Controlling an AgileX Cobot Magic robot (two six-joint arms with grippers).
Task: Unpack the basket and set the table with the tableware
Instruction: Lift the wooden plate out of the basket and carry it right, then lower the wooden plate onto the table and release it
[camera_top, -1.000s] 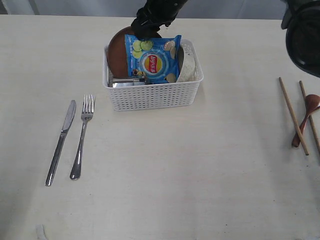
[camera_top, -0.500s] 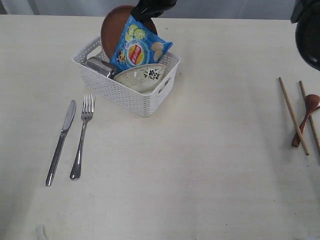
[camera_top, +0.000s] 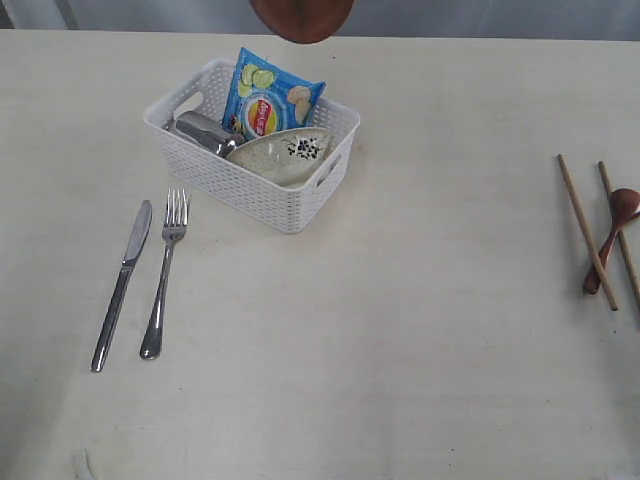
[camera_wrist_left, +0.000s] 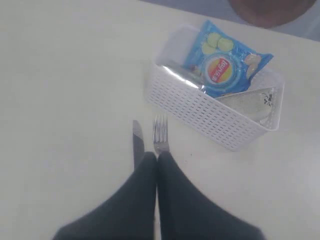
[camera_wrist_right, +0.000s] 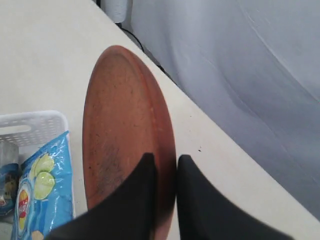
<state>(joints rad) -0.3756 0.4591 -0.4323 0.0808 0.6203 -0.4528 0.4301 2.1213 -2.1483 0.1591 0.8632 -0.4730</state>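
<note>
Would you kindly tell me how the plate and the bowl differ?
The plate is plain red-brown; the bowl is off-white with a small dark pattern. The plate is clear of the basket, held on edge in the right claw; the bowl lies tilted inside the basket beside the chip bag. Both are round tableware not yet set on the table.

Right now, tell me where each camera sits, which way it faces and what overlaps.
Exterior: high over the table, looking down at basket, knife, fork, chopsticks; no arm shows.
Left wrist: above the table, looking down past the left gripper, jaws together, at the basket.
Right wrist: looks along the right gripper, pinching the plate rim.
Shared: all three show basket, chip bag, plate.
</note>
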